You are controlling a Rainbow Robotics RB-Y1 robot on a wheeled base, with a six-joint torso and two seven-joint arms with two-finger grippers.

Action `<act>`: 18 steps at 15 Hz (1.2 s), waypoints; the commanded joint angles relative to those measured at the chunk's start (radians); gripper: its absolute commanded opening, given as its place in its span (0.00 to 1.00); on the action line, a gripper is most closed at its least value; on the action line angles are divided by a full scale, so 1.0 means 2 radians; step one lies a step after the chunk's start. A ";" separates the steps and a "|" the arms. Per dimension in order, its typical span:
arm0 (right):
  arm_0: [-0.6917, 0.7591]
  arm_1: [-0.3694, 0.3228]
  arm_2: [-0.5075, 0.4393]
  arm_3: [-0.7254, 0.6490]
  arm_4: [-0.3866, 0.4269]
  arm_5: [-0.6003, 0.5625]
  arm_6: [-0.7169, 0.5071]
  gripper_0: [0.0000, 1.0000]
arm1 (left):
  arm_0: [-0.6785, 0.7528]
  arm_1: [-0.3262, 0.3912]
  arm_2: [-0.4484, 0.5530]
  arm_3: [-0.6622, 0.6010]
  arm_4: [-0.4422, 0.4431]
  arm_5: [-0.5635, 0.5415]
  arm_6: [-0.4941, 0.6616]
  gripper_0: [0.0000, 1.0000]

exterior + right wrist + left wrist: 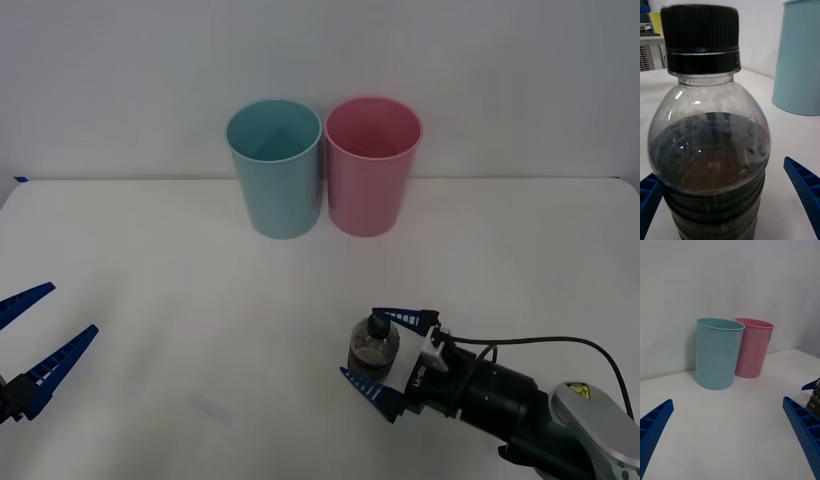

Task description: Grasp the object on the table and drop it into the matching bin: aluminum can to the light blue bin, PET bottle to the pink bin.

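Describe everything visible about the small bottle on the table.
The PET bottle is small, clear plastic with a black ribbed screw cap, a rounded shoulder and a dark band round its ribbed lower body; brownish liquid shows inside. It stands upright on the white table, nearer the robot than the bins. The right gripper brackets it, fingers open on either side, with a gap visible at one finger.

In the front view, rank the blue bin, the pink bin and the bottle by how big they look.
1. The light blue bin and the pink bin: they look alike in size, so no ranking between them.
2. The bottle, between the right gripper's open fingers: clearly smallest, though nearer the camera.
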 commanded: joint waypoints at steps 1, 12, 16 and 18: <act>-0.001 0.002 0.003 0.000 0.000 0.005 0.003 0.97 | 0.000 0.000 0.000 0.000 0.000 0.000 0.000 1.00; -0.004 0.001 0.003 -0.001 -0.010 0.004 0.000 0.00 | 0.000 0.000 0.000 0.000 0.000 0.000 0.000 1.00; 0.002 -0.018 0.004 -0.038 -0.025 0.005 -0.039 0.00 | 0.000 0.000 0.000 0.000 0.000 0.000 0.000 1.00; 0.008 -0.029 0.003 -0.068 -0.032 0.009 -0.075 0.00 | 0.000 0.000 0.000 0.000 0.000 0.000 0.000 1.00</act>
